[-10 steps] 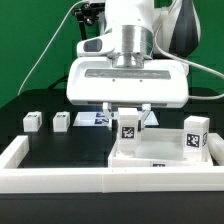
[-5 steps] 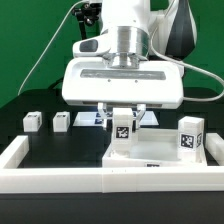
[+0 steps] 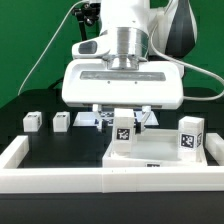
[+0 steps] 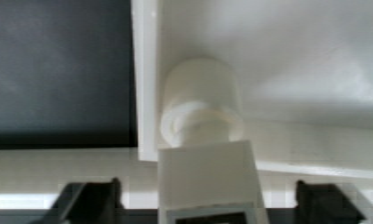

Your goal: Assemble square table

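- Lift the pincer (image 3: 123, 116) straight up, clear of the upright leg (image 3: 123, 131), so as not to tip it from its corner socket.
- Shows the pincer open astride that leg, gripping nothing.
- Shows the square table slab (image 3: 160, 158), white and raised-edged, flat on the bench (image 3: 60, 150), with a second tagged leg (image 3: 192, 136) upright at another corner.

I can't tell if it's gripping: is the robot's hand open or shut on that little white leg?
The hand is open: in the wrist view its fingers stand clear of the leg, gaps either side.
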### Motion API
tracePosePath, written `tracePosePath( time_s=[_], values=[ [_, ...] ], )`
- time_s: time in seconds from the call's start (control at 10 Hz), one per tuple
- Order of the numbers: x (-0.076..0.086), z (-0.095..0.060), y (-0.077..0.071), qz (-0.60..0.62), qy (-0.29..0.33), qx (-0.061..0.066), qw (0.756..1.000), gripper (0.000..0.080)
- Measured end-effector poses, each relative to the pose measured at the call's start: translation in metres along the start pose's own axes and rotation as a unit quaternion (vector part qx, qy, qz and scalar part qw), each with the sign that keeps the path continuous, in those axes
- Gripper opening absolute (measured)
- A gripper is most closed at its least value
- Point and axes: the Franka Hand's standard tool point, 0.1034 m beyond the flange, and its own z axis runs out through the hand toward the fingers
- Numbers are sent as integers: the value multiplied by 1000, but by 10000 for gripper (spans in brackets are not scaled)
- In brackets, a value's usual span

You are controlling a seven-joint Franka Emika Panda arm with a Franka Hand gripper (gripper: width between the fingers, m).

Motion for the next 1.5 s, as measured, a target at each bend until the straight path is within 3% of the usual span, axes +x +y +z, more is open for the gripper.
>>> tracePosePath(
  time_s=[0.1,0.3,0.5,0.9,1.2,1.3,1.5],
  values=[
    [0,0,0,0,0,0,1000,610],
    [-2,0,-1,1,-11,2,1000,642],
    [-2,-2,0,1,-13,3,1000,647],
    [19,-22,5,6,-26,10,1000,649],
    [14,-19,2,6,-49,15,999,649],
    [9,-12,0,8,-94,25,995,649],
    [25,-9,1,13,-148,39,988,649]
  ],
)
